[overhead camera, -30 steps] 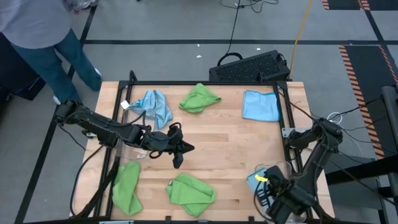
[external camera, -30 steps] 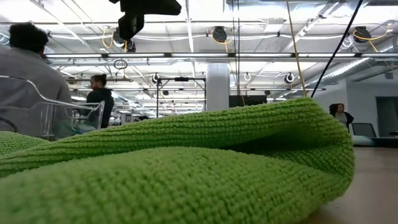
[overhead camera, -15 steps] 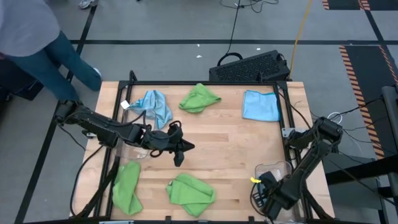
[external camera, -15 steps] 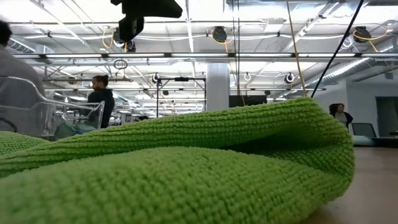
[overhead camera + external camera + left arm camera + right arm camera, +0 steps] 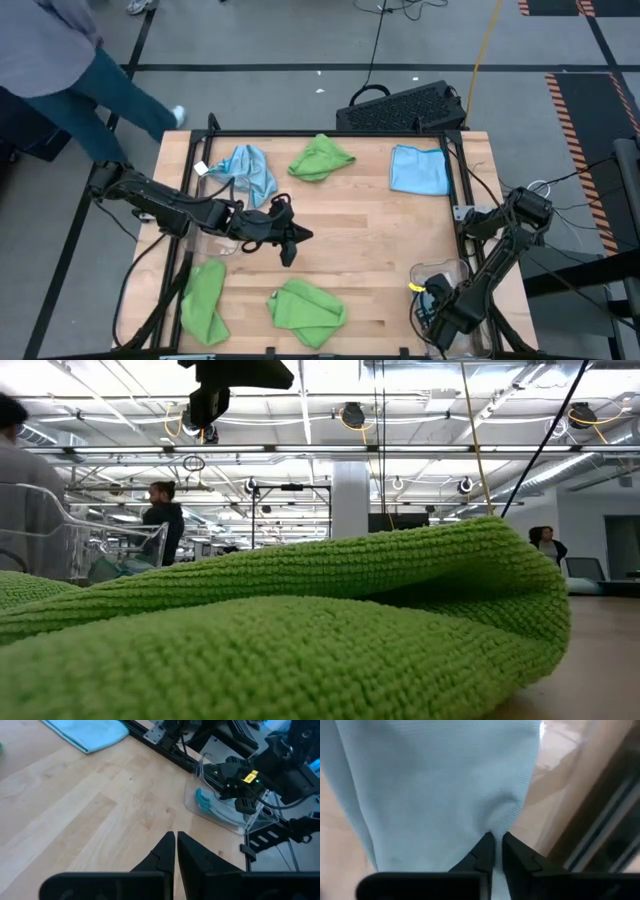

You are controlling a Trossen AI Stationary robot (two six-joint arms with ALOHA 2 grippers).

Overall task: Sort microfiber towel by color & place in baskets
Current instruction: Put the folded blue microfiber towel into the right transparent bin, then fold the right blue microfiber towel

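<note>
My right gripper (image 5: pixel 432 303) points down into a clear basket (image 5: pixel 440 270) at the table's near right corner, shut on a light blue towel (image 5: pixel 435 785). The left wrist view shows the same basket (image 5: pixel 210 815) with the towel (image 5: pixel 202 800) inside it. My left gripper (image 5: pixel 300 238) hangs shut over the table's middle, touching nothing. Two more blue towels (image 5: pixel 248 170) (image 5: pixel 418 168) and a green one (image 5: pixel 320 157) lie at the far side. Two green towels (image 5: pixel 205 298) (image 5: pixel 305 308) lie near the front edge. My right gripper pinches a puckered fold (image 5: pixel 495 822) of the light blue towel between its two fingertips, coming from above and pointing down. The cloth spreads slack below the fingers, inside the basket. Whether it is one layer or several I cannot tell.
A black perforated crate (image 5: pixel 400 108) stands just beyond the table's far edge. A person (image 5: pixel 70 60) walks past the far left corner. In the low view a green towel (image 5: pixel 300 630) fills the foreground and a second clear basket (image 5: pixel 100 550) shows at the left.
My right gripper has gone down into the clear basket with the blue towel, which hung beside the rim before and now lies inside. The person at the far left has walked on.
</note>
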